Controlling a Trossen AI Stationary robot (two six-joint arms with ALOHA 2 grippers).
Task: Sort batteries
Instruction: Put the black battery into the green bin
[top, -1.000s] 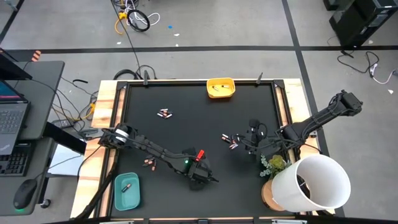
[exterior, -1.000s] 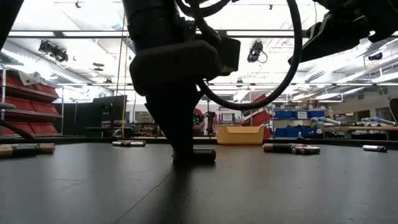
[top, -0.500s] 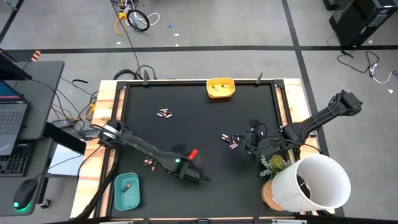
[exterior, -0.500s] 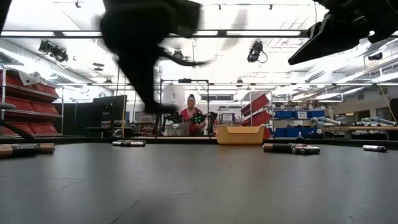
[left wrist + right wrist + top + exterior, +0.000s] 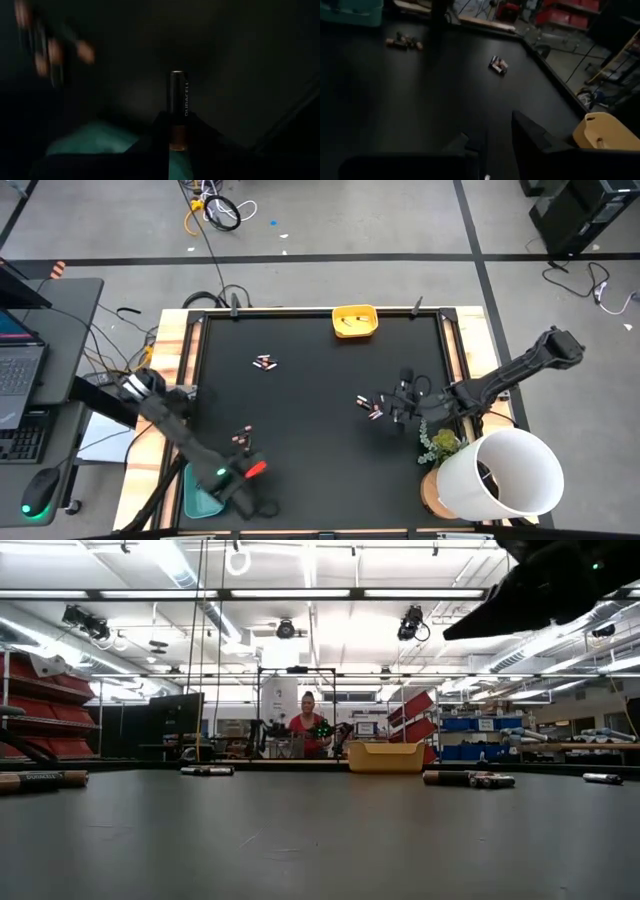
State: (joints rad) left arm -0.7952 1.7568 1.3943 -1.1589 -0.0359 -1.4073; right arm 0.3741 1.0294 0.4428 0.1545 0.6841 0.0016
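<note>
My left gripper [image 5: 243, 500] hangs at the table's near-left corner, beside the teal tray [image 5: 196, 492], shut on a copper-and-black battery [image 5: 178, 95]. In its wrist view the teal tray [image 5: 95, 145] lies below the battery. My right gripper [image 5: 398, 408] is open and hovers by a cluster of batteries [image 5: 368, 405] on the table's right half. More batteries lie flat on the black mat: a group [image 5: 265, 362] far left and a cluster [image 5: 240, 440] near the left arm. The yellow tray [image 5: 355, 321] at the far edge holds one battery. My left gripper pinches the battery by its copper end [image 5: 178, 134] between the two fingers. The black end sticks out beyond the fingertips, in line with them. The battery is lifted clear of the table, over the teal tray's edge.
A white bucket [image 5: 505, 472] and a small plant [image 5: 441, 443] stand at the near-right corner beside the right arm. The low view shows batteries [image 5: 468, 778] on the mat, the yellow tray [image 5: 385, 756], and a person [image 5: 305, 728] far behind the table.
My left gripper rose from the mat's near middle with a battery and swung toward the table's left and near edge, ending beside the teal tray. The battery it stood over a second ago has left the mat. My right arm has moved a little.
</note>
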